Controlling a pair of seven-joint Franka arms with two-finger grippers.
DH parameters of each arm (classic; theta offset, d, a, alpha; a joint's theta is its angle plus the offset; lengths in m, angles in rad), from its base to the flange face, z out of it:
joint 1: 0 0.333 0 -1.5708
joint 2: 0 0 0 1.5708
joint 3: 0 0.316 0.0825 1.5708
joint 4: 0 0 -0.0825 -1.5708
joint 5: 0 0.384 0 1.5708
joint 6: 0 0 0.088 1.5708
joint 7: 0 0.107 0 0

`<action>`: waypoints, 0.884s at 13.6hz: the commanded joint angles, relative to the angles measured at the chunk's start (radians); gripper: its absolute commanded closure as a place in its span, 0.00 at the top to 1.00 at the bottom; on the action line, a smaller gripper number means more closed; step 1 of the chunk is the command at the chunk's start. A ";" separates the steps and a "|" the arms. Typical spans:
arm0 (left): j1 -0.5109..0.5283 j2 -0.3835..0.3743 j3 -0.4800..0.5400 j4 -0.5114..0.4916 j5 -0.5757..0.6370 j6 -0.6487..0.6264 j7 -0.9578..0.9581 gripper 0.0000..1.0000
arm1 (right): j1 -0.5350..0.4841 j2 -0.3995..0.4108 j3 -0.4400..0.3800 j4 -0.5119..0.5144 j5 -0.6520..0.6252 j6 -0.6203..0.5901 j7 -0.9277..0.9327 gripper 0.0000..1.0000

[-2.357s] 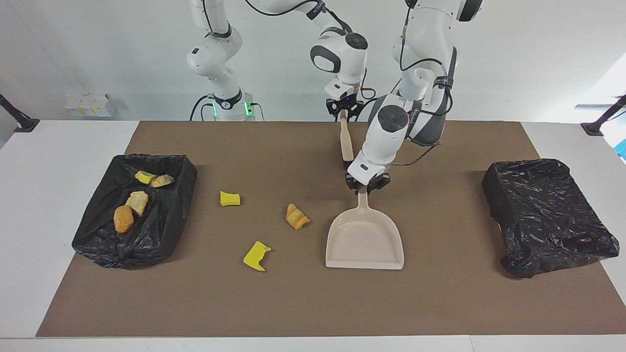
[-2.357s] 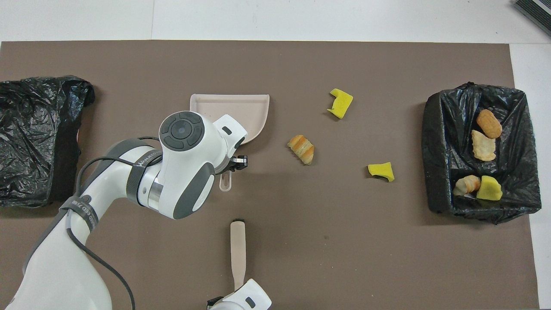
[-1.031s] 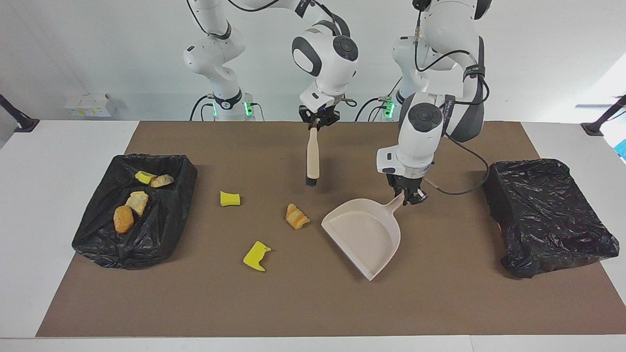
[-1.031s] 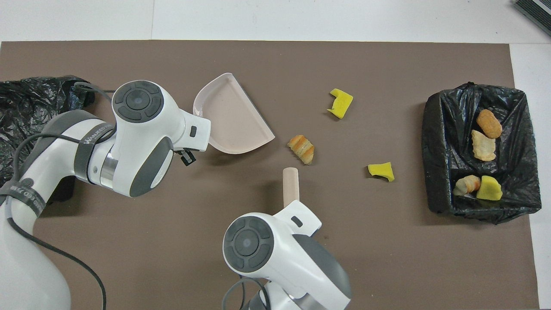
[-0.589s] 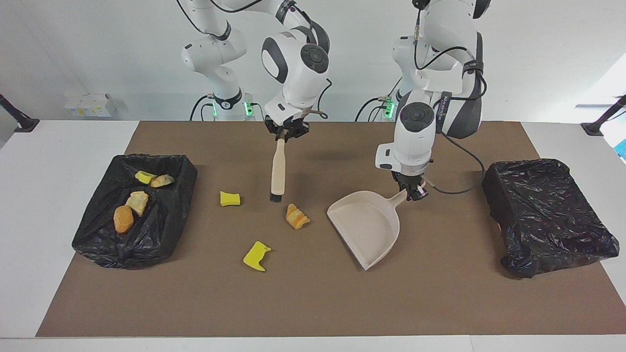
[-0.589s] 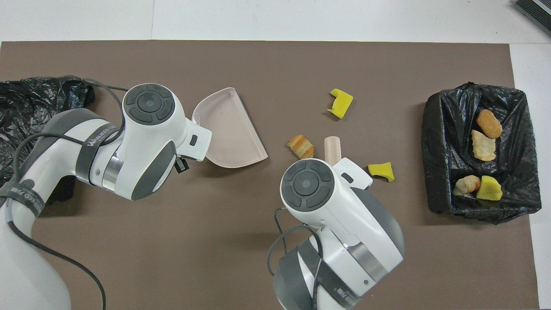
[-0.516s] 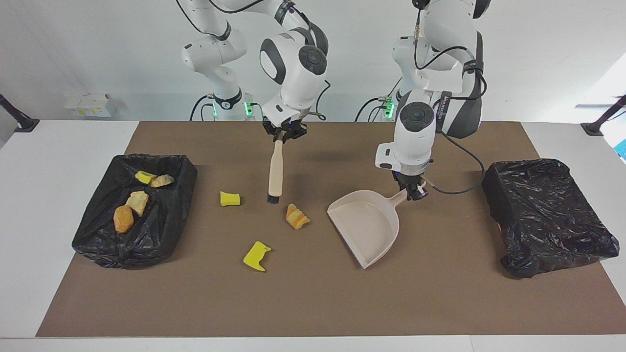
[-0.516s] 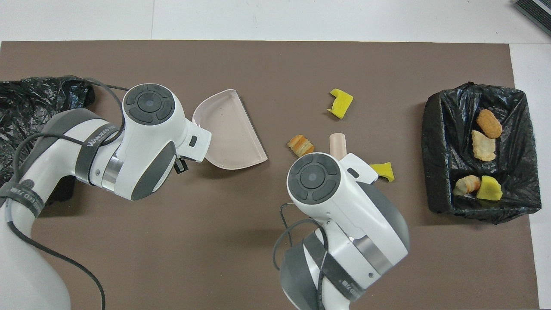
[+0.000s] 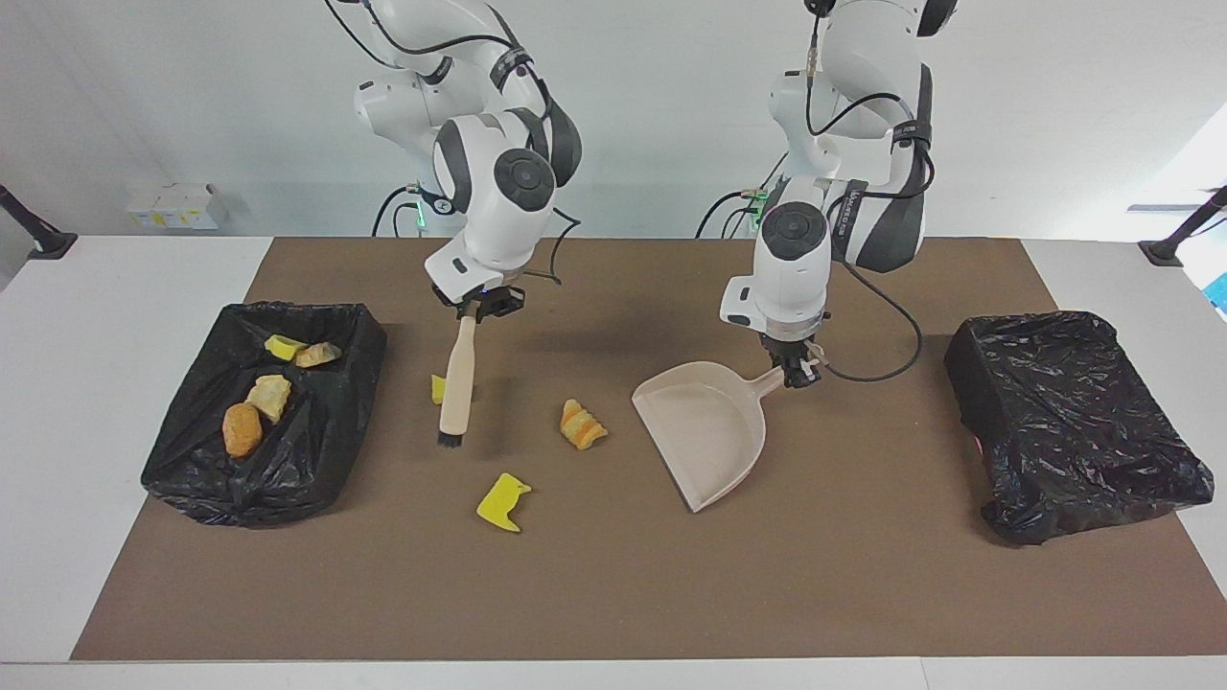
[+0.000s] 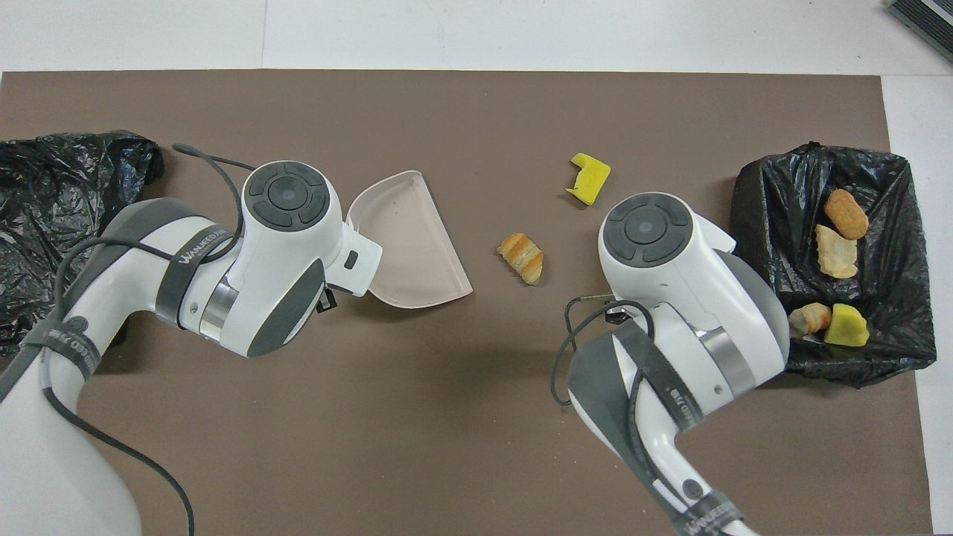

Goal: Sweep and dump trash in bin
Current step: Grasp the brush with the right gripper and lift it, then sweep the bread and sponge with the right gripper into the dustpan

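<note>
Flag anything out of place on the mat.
Three trash pieces lie loose on the mat instead of in the bin: a yellow chunk, an orange lump, and a second yellow chunk partly hidden by the brush. Nothing looks damaged.

Matt beige plastic dustpan (image 9: 711, 433); pale wooden brush (image 9: 456, 383) handle; crinkled glossy black plastic bags (image 9: 1074, 422); matt brown mat (image 9: 613, 594); spongy yellow foam (image 9: 502, 501).

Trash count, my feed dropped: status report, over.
Right pincer shut on brush, left pincer shut on dustpan. Three trash pieces on mat, four in bin. Nothing blocking.
</note>
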 commanded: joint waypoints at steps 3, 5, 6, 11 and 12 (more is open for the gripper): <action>-0.018 -0.045 0.005 -0.078 0.016 0.017 0.022 0.00 | -0.073 0.001 0.014 -0.067 -0.044 0.061 -0.045 0.00; -0.019 -0.045 0.005 -0.082 0.016 0.017 0.022 0.00 | -0.069 -0.079 0.017 -0.197 -0.044 0.053 0.084 0.00; -0.020 -0.045 0.005 -0.094 0.016 0.020 0.022 0.00 | -0.070 -0.111 0.017 -0.260 -0.041 0.104 0.135 0.00; -0.023 -0.047 0.004 -0.100 0.014 0.029 0.022 0.00 | -0.057 -0.182 0.020 -0.400 0.006 0.199 0.236 0.00; -0.022 -0.047 0.004 -0.102 0.013 0.029 0.022 0.00 | -0.034 -0.170 0.020 -0.394 0.028 0.211 0.248 0.00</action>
